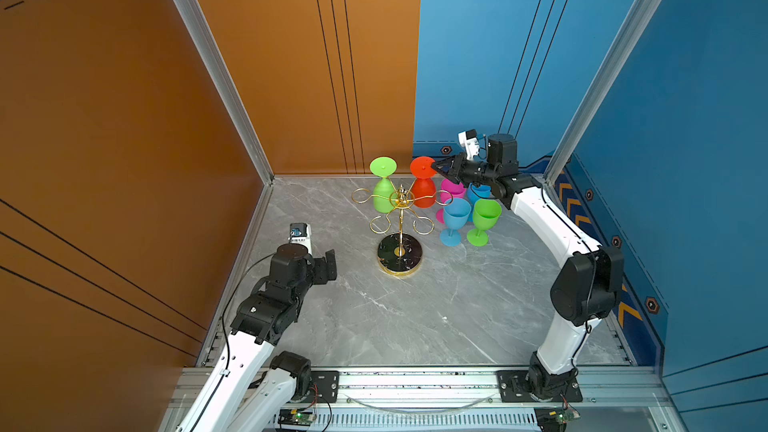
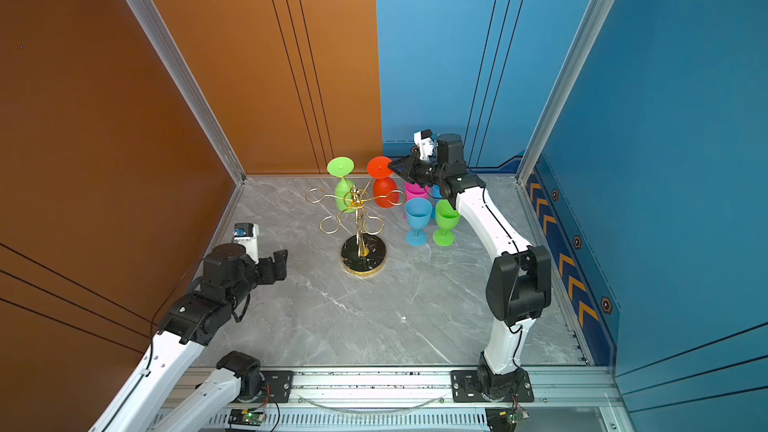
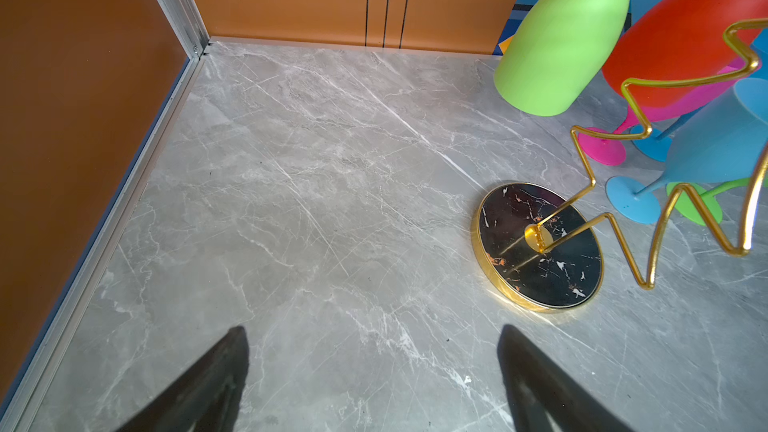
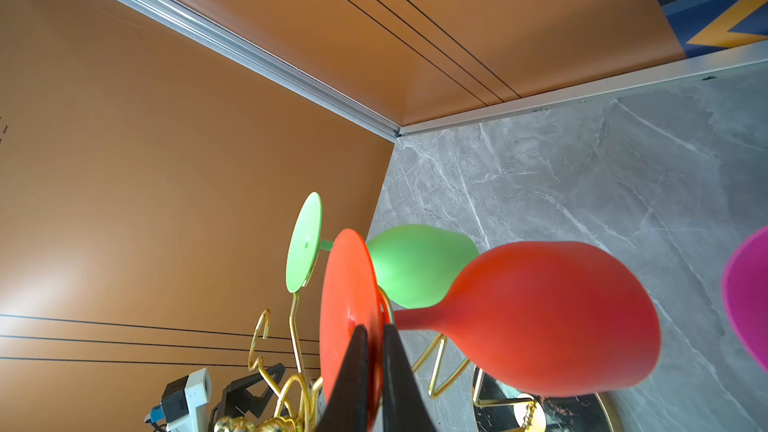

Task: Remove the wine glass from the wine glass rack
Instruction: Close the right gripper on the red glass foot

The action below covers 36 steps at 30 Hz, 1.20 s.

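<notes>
The red wine glass (image 1: 423, 192) hangs upside down on the wine glass rack (image 1: 400, 258); the jaws of the right gripper (image 4: 375, 332) pinch its round foot. The left gripper (image 3: 372, 328) hovers above the tabletop (image 1: 415, 317), jaws spread.

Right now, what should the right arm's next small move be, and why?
Probably slide the red wine glass outward, off the rack: the right gripper is shut on its foot, and its stem hangs in a wire loop.
</notes>
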Each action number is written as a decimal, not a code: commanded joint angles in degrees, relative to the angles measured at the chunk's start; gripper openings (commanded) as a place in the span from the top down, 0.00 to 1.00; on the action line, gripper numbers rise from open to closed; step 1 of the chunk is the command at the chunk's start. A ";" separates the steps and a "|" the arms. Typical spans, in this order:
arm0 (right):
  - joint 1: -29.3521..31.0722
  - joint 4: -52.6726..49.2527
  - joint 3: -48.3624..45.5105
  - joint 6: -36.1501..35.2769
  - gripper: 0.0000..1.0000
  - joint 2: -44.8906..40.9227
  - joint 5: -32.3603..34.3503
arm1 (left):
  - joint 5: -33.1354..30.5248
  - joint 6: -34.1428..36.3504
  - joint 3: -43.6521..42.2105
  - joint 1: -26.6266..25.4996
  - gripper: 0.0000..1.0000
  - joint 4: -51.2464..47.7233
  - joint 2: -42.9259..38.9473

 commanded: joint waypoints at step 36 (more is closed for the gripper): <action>2.02 3.65 -1.70 1.75 1.00 -4.80 -4.22 | 2.56 -0.90 -0.17 1.75 0.06 0.28 -1.24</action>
